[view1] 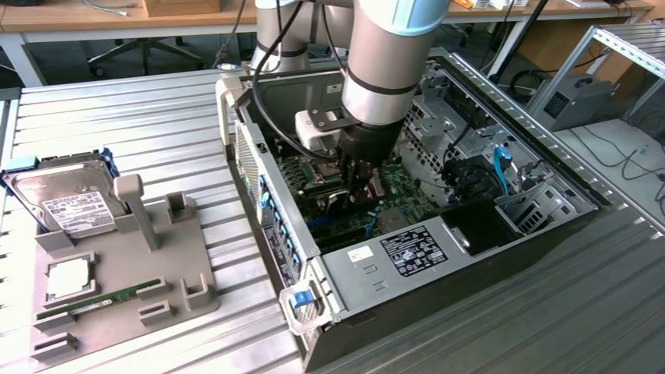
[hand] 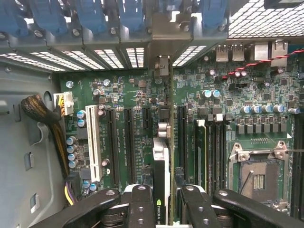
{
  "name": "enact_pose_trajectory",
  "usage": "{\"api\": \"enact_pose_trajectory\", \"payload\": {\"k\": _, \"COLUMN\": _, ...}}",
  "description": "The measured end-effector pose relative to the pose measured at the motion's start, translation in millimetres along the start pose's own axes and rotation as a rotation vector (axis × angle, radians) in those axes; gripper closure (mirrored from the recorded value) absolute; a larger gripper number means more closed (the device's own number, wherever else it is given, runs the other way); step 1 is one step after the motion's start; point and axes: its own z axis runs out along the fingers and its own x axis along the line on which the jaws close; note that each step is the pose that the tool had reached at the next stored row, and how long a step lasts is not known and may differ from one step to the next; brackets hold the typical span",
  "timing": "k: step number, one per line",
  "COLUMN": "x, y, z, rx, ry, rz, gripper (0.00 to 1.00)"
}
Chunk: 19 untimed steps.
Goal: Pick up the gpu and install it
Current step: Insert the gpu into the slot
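While edge-on in the tight hold of the end effector (hand: pixel 165 192), slim dark gpu (hand: pixel 160 161), seemingly silver-edged.

the single arm (view1: pixel 393 47) comes steeply down from the top of the exterior view, its grey forearm nearly upright, with a black band around its lower end. a black cable (view1: pixel 262 109) loops off it toward the exterior view's left. below the band the dark wrist (view1: pixel 369 140) carries a pale block on its side and narrows into the tool (view1: pixel 359 185), which points straight down. in the wrist view the tool (hand: pixel 161 202) shows two black fingers (hand: pixel 141 204) standing parallel, their outer links splayed to either side. the jaws are drawn partway together, clamped on the thin edge of the gpu (hand: pixel 160 161), one finger against each face.
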Motion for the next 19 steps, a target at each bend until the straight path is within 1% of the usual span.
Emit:
{"api": "enact_pose_trajectory", "payload": {"k": 3, "x": 0.0, "y": 0.2, "z": -0.4, "rx": 0.0024, "ry": -0.0003, "rz": 0.0, "gripper": 0.73}}
{"api": "enact_pose_trajectory", "payload": {"k": 4, "x": 0.0, "y": 0.4, "z": -0.5, "rx": 0.0053, "ry": -0.0003, "rz": 0.0, "gripper": 0.73}}
{"api": "enact_pose_trajectory", "payload": {"k": 5, "x": 0.1, "y": 1.0, "z": -0.7, "rx": 0.0146, "ry": -0.0007, "rz": 0.0, "gripper": 0.73}}
{"api": "enact_pose_trajectory", "payload": {"k": 6, "x": 0.0, "y": 1.7, "z": -0.6, "rx": 0.0223, "ry": -0.0013, "rz": -0.001, "gripper": 0.73}}
{"api": "enact_pose_trajectory", "payload": {"k": 7, "x": 0.1, "y": 3.1, "z": -0.7, "rx": 0.0267, "ry": -0.0015, "rz": -0.001, "gripper": 0.73}}
{"api": "enact_pose_trajectory", "payload": {"k": 8, "x": 0.2, "y": 4.6, "z": -0.7, "rx": 0.0294, "ry": -0.0017, "rz": -0.001, "gripper": 0.73}}
{"api": "enact_pose_trajectory", "payload": {"k": 10, "x": 0.2, "y": 5.3, "z": -0.8, "rx": 0.0309, "ry": -0.0018, "rz": -0.001, "gripper": 0.73}}
{"api": "enact_pose_trajectory", "payload": {"k": 13, "x": 0.2, "y": 5.4, "z": -0.8, "rx": 0.031, "ry": -0.0016, "rz": -0.001, "gripper": 0.73}}
{"api": "enact_pose_trajectory", "payload": {"k": 15, "x": 0.2, "y": 5.4, "z": -0.5, "rx": 0.0313, "ry": 0.0066, "rz": -0.001, "gripper": 0.73}}
{"api": "enact_pose_trajectory", "payload": {"k": 16, "x": 0.2, "y": 5.4, "z": -0.4, "rx": 0.0315, "ry": 0.0093, "rz": -0.002, "gripper": 0.73}}
{"api": "enact_pose_trajectory", "payload": {"k": 18, "x": 0.3, "y": 5.4, "z": -0.5, "rx": 0.0315, "ry": 0.0118, "rz": -0.002, "gripper": 0.73}}
{"api": "enact_pose_trajectory", "payload": {"k": 19, "x": 0.3, "y": 5.4, "z": -0.5, "rx": 0.0315, "ry": 0.012, "rz": -0.002, "gripper": 0.73}}
